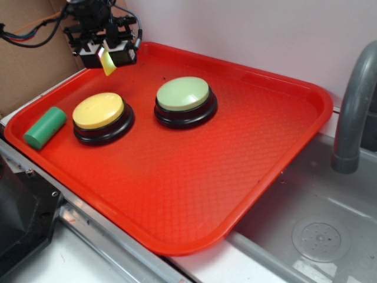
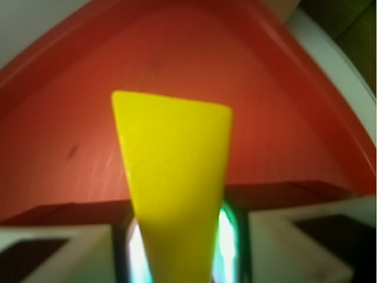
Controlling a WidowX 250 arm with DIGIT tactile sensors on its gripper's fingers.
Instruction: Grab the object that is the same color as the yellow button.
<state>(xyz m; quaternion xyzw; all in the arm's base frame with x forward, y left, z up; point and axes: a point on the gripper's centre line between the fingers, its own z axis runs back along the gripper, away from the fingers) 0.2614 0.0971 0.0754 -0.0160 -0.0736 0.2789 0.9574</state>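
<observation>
The gripper (image 1: pixel 107 54) is seen raised above the far-left corner of the red tray (image 1: pixel 194 194), its jaws closed narrow on the yellow wedge (image 1: pixel 108 62). The block is held clear of the tray surface, w/ its lower part hanging out below the fingers. In the wrist view the yellow wedge (image 2: pixel 174 177) fills the centre of the frame, thin end pinched between the two pads and the wide end pointing away toward the tray (edges are blurred, so exact contact area can't be read).

Further out, approx. below and toward the near side of the gripper, the yellow button (image 1: pixel 98 111) is set on its black base. The pale green button (image 1: pixel 182 94) stands to its right, apart from it. A green cylinder (image 1: pixel 45 127) lies on its side near the tray's left rim, just beside the yellow button but not touching. A grey faucet (image 1: pixel 353 106) and sink basin are seen past the tray's right edge.

Task is judged essentially done: the matching-colour object is gripped and lifted.

Risks from here: the wedge is tapered and smooth, so it could be squeezed out of the grip toward its wide end, esp. if the arm is jerked. If dropped, it could bounce off a button dome or over the nearby tray rim.
</observation>
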